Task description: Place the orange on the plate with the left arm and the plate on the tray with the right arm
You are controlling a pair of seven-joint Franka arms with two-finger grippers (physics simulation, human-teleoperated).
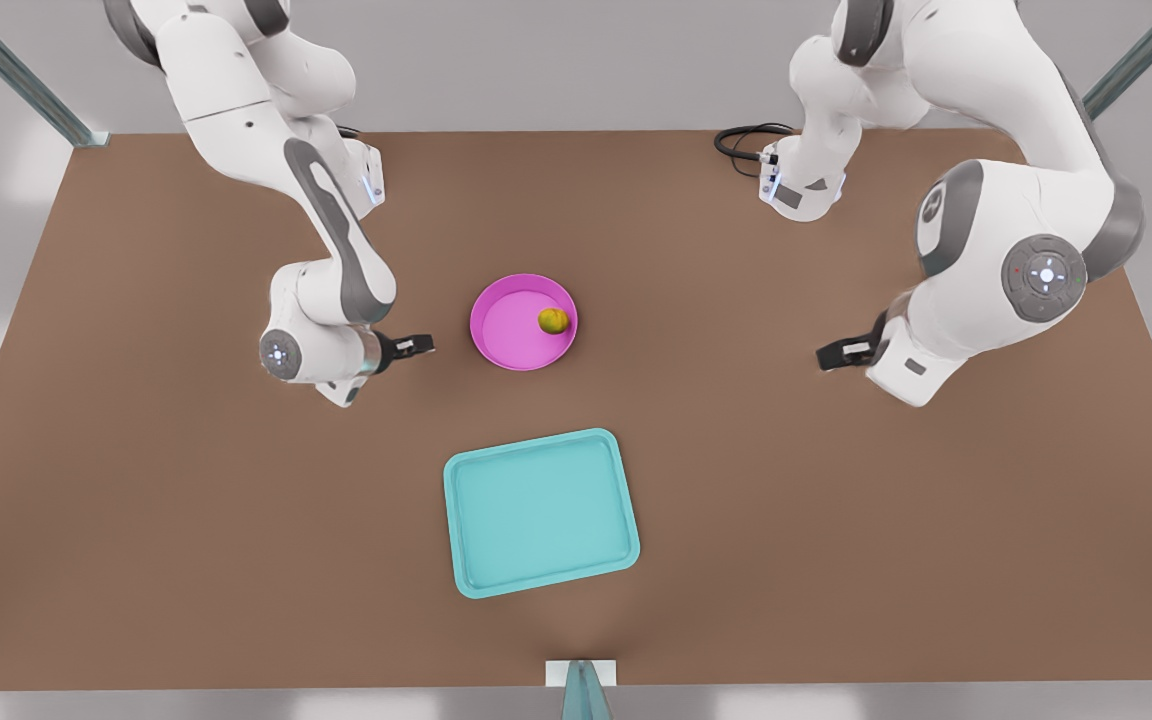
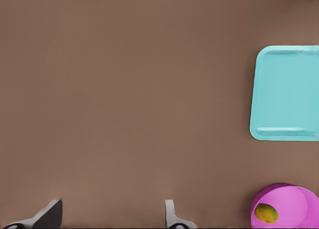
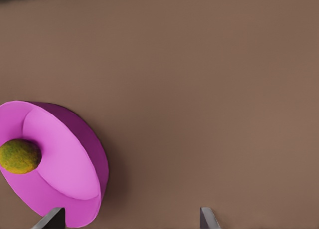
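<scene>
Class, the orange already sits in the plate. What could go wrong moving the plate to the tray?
1. The orange lies near the rim of the plate, so it may roll out if the open right gripper tilts the plate.
2. The plate could land astride the raised rim of the tray.
The open left gripper waits at the front view's right.

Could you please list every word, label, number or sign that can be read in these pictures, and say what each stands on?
None can be read.
The grey emblem on the left arm's shell: too small to read.
The plate, orange, tray and table bear no writing, nor do the open left gripper at the front view's right and the open right gripper beside the plate.
</scene>
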